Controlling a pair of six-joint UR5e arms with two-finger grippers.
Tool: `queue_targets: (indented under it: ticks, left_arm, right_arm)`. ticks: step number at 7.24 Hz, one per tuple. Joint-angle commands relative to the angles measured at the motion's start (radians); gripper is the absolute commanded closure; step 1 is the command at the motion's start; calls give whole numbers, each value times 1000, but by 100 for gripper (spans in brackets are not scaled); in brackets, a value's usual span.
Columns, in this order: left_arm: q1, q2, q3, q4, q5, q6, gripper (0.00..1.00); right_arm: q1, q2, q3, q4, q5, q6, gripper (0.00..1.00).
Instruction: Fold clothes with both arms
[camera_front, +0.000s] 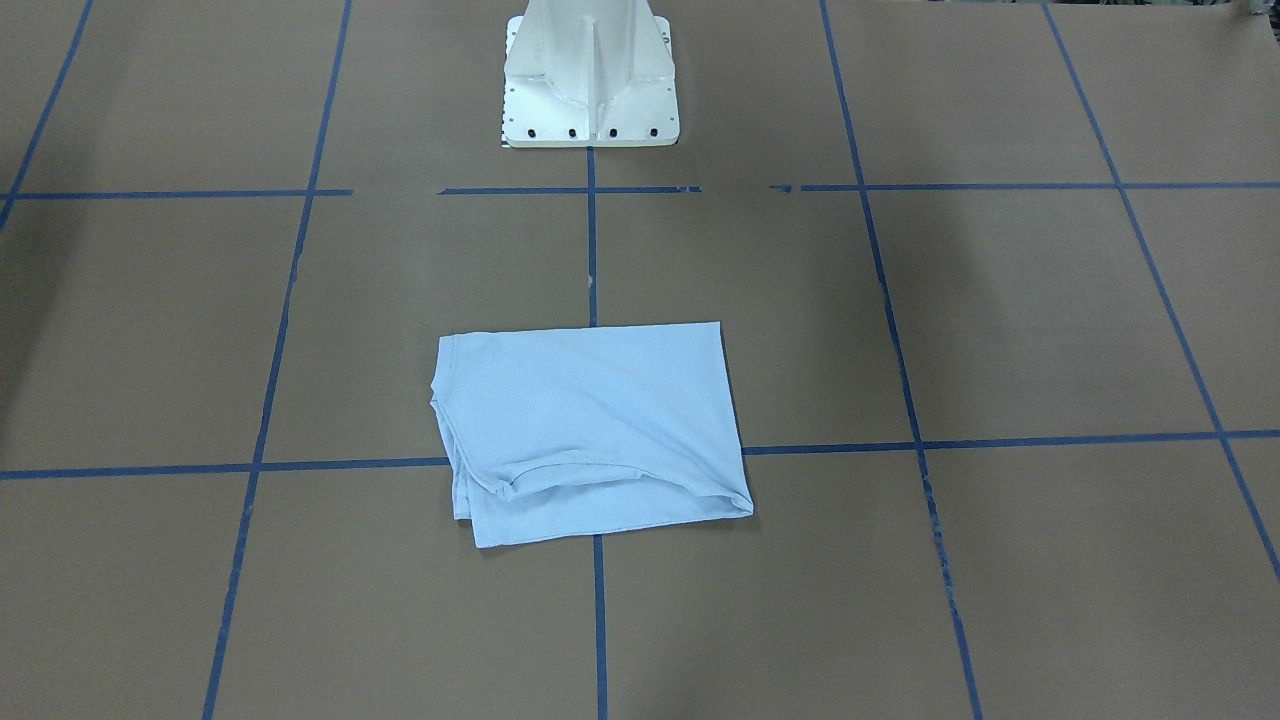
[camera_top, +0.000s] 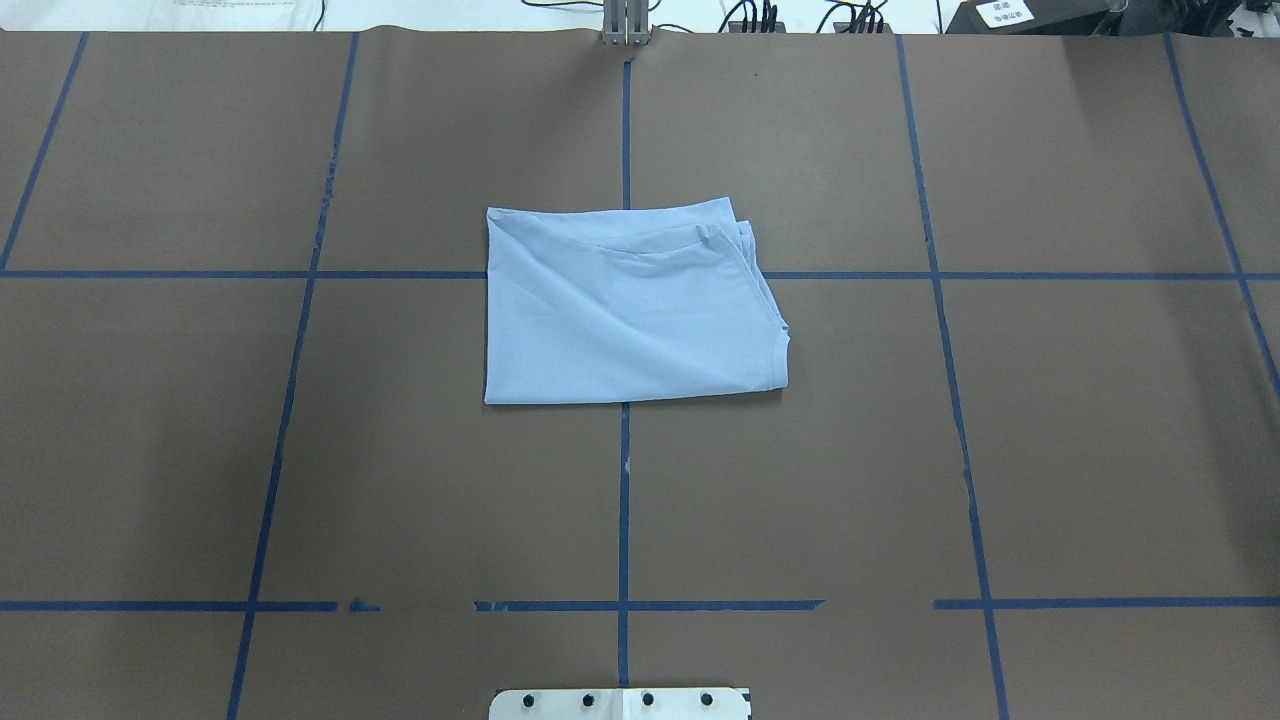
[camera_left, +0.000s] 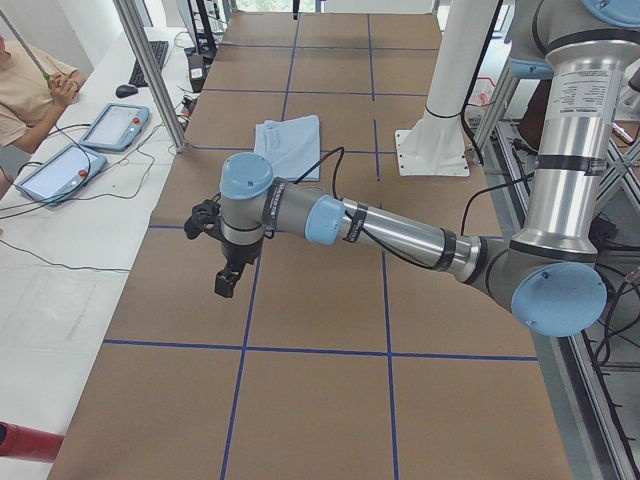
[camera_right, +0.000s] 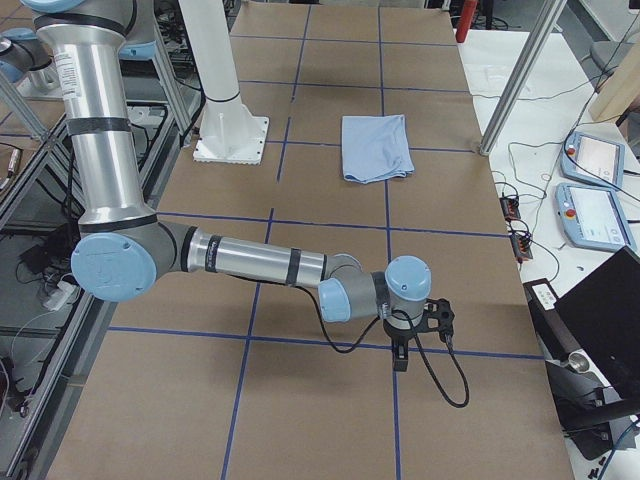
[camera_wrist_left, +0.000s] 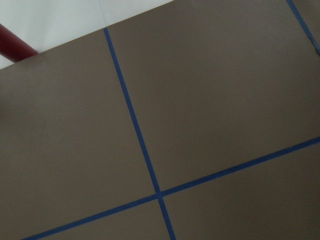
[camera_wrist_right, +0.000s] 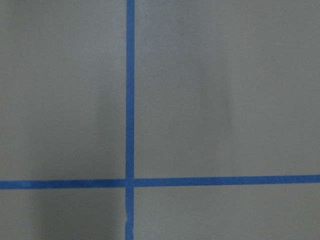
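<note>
Going from the robot's left: the silver-grey, blue-capped jointed left arm (camera_left: 400, 235) is stretching out over the far left end of the brown paper-covered table (camera_top: 400, 480). Its black two-finger left gripper (camera_left: 227, 283) is hanging high above the paper, well apart from the cloth. Its wrist camera is showing mostly bare paper and blue tape lines (camera_wrist_left: 134, 120). It only shows from the side, so I honestly can't tell if the fingers are spread or pressed together.

In the middle, the light blue short-sleeved cotton T-shirt (camera_top: 630, 310) is lying flat across a tape crossing, folded into a compact rectangle. In the overhead view its left edge is looking clean, while the right edge is showing staggered layers and a hem band curving across the far side.

Over on the right, the matching silver-grey jointed right arm (camera_right: 250, 262) is doing the mirror thing, with the black two-finger right gripper (camera_right: 400, 352) hovering over bare paper at that end. Same story with its fingers: can't tell.

My read is that the folding is looking basically finished. If one more fold is coming, I'd bring both grippers in on the messy layered edge and pinch through every layer at the two corners. Then lift evenly and carry across in sync so the stack isn't skewing.
</note>
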Motion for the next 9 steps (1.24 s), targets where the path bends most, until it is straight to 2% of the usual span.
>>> queue_targets:
  ticks: [1,2,4,5,6,7,8,9]
  left_arm:
    - [3,116,-34,-124,-30,-70,0]
    - [3,89,-37,-122,-28,-148,0]
    - [-5,84,-104,2,-30,-149,0]
    - [-11,98,-127,32,-33,-149,0]
    - [-8,156,-133,20,-12,-142,0]
    - [-7,158,-134,-37,-6,-142,0]
    - [-5,159,-114,-31,-12,-143,0]
    - [-4,150,-112,33,-57,-149,0]
  right_arm:
    - [-67,-25,77,-70,-4,-23,0]
    - [-84,-35,169,-198,-13,-27,0]
    - [-87,-95,275,-206,-31,-17,0]
    - [-89,-112,277,-206,-39,-14,0]
    - [-89,-117,280,-201,-30,-10,0]
    - [-89,-117,274,-200,-30,-13,0]
    - [-89,-105,290,-198,-24,-17,0]
    - [-87,-101,344,-262,-10,-12,0]
